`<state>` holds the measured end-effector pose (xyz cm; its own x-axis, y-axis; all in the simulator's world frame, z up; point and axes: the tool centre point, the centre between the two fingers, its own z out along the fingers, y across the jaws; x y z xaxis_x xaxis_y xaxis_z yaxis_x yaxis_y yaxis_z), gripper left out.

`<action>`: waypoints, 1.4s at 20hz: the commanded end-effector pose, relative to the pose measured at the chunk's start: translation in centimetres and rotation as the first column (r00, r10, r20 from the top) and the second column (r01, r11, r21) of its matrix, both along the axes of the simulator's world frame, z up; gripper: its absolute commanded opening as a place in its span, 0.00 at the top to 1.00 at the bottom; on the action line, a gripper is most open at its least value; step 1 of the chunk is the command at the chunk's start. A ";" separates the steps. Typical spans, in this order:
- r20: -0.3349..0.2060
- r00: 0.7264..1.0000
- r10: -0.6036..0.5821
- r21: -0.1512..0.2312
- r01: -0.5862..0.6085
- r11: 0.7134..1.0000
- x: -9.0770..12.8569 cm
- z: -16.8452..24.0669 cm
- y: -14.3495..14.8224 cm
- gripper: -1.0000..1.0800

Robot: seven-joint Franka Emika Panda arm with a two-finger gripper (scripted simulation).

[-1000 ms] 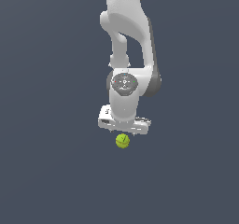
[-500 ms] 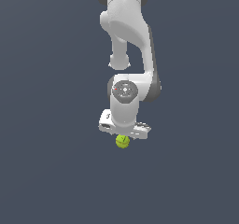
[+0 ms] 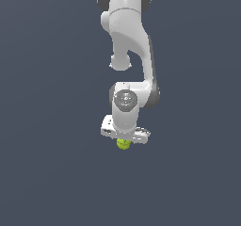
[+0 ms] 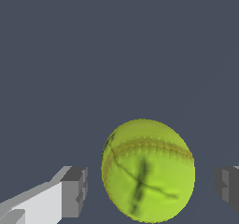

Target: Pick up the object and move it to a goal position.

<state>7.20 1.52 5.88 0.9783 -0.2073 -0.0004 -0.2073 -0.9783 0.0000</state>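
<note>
The object, a small yellow-green ball [image 3: 124, 145] with thin dark seam lines, rests on the flat dark grey floor. In the exterior view only its lower half shows under the white hand. My gripper [image 3: 123, 142] points straight down over it and is open. In the wrist view the ball [image 4: 148, 171] sits between the two grey fingertips [image 4: 74, 191], with a visible gap on each side. It lies closer to the other fingertip [image 4: 228, 185], and neither pad touches it.
The white arm [image 3: 127, 41] rises straight above the hand to the top edge of the exterior view. Plain dark grey floor [image 3: 52, 173] surrounds the ball on all sides, with no other object in sight.
The hand has come down over the ball. A second ago the whole ball showed below the fingers; now its top is hidden behind the hand. The ball has not moved.
</note>
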 end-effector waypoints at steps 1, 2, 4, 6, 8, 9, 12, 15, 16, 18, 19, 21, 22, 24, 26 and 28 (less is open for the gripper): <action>0.000 1.000 -0.001 0.000 0.001 1.000 0.0 -1.2 0.0 0.04; 0.000 1.000 -0.001 0.000 0.001 1.000 0.0 -1.5 0.0 0.04; 0.000 1.000 -0.001 0.000 0.001 1.000 0.0 -1.8 0.0 0.04; 0.000 1.000 -0.001 0.000 0.001 1.000 0.1 -1.8 0.0 0.04; 0.000 1.000 -0.001 0.000 0.001 1.000 0.1 -1.7 0.0 1.00; 0.000 1.000 -0.001 0.000 0.001 1.000 0.1 -1.7 0.0 1.00; 0.000 1.000 -0.001 0.000 0.001 1.000 0.1 -1.7 0.0 1.00; 0.000 1.000 -0.001 0.000 0.001 1.000 0.1 -1.7 0.0 1.00; 0.000 1.000 -0.001 0.000 0.001 1.000 0.1 -1.7 0.0 1.00; -0.001 1.000 -0.001 0.000 0.001 1.000 0.1 -1.8 0.0 1.00; -0.001 1.000 -0.001 0.000 0.001 1.000 0.1 -1.8 0.0 1.00; -0.001 1.000 -0.001 0.000 0.001 1.000 0.0 -1.6 0.1 1.00; -0.001 1.000 -0.001 0.000 0.001 1.000 0.0 -1.4 0.1 1.00; -0.001 1.000 -0.001 0.000 0.001 1.000 -0.2 -1.0 0.2 1.00; -0.001 1.000 -0.001 0.000 0.001 1.000 -0.5 -0.4 0.4 1.00; -0.001 1.000 -0.001 0.000 0.001 1.000 -0.8 0.4 0.7 1.00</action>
<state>6.57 1.98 5.56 0.9780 -0.2084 -0.0039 -0.2084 -0.9781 0.0010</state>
